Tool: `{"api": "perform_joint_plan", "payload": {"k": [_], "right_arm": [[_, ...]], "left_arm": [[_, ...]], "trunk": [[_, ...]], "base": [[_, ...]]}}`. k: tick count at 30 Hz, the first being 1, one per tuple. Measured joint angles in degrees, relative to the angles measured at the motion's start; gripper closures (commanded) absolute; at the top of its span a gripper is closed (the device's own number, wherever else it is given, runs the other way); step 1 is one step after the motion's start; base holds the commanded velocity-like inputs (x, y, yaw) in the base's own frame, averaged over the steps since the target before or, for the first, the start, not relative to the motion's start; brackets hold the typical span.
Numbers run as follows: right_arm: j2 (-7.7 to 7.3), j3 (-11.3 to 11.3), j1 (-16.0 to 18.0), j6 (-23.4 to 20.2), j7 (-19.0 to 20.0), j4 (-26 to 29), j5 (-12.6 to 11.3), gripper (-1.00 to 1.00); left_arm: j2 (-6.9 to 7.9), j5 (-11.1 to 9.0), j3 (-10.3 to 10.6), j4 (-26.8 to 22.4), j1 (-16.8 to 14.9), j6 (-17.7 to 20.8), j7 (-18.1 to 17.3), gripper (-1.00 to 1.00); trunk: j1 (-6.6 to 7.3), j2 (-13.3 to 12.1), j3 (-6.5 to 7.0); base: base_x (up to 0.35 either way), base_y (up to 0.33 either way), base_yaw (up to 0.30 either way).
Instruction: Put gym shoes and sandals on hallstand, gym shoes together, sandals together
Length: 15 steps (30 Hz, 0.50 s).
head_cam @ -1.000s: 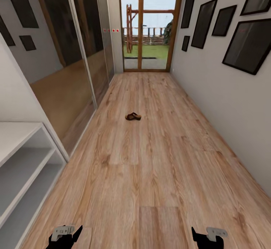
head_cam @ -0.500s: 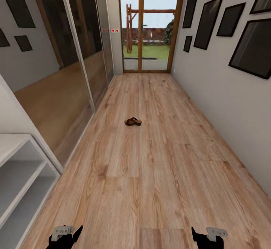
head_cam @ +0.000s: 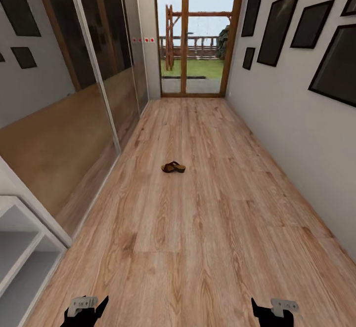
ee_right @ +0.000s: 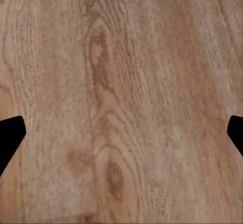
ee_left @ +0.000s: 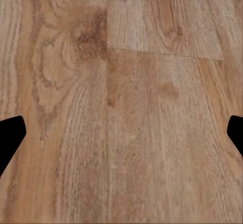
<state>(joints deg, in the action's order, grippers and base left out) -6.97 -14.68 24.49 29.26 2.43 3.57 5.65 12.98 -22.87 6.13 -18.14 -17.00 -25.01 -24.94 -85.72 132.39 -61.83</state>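
One dark brown sandal (head_cam: 173, 167) lies alone on the wood-plank corridor floor (head_cam: 198, 228), well ahead of me near the middle. The other sandal and both gym shoes are out of view. An end of the pale hallstand (head_cam: 22, 248), with its open shelves, shows at the lower left. My left gripper (head_cam: 88, 308) and right gripper (head_cam: 269, 309) hang low at the bottom edge of the head view. In the wrist views the left gripper (ee_left: 121, 135) and the right gripper (ee_right: 121, 135) are open over bare planks, holding nothing.
Mirrored sliding doors (head_cam: 94, 80) line the left side. The right wall (head_cam: 296, 119) carries several dark picture frames. A glazed wooden door (head_cam: 195, 35) closes the corridor's far end. Open floor runs between me and the sandal.
The whole view has advanced along the corridor: the sandal sits lower and nearer in the picture and the hallstand has slid toward the lower left corner. Both arms keep their pose.
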Motion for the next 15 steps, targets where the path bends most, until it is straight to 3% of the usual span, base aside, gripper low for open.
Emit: {"api": "perform_joint_plan", "payload": {"k": [15], "right_arm": [[0.03, 0.03, 0.00, 0.00, -0.01, 0.00, 0.01, -1.00]], "left_arm": [[-0.01, 0.00, 0.00, 0.02, 0.00, 0.00, 0.00, -1.00]], "trunk": [[0.00, 0.00, 0.00]], "base": [[0.333, -0.101, 0.000]]}}
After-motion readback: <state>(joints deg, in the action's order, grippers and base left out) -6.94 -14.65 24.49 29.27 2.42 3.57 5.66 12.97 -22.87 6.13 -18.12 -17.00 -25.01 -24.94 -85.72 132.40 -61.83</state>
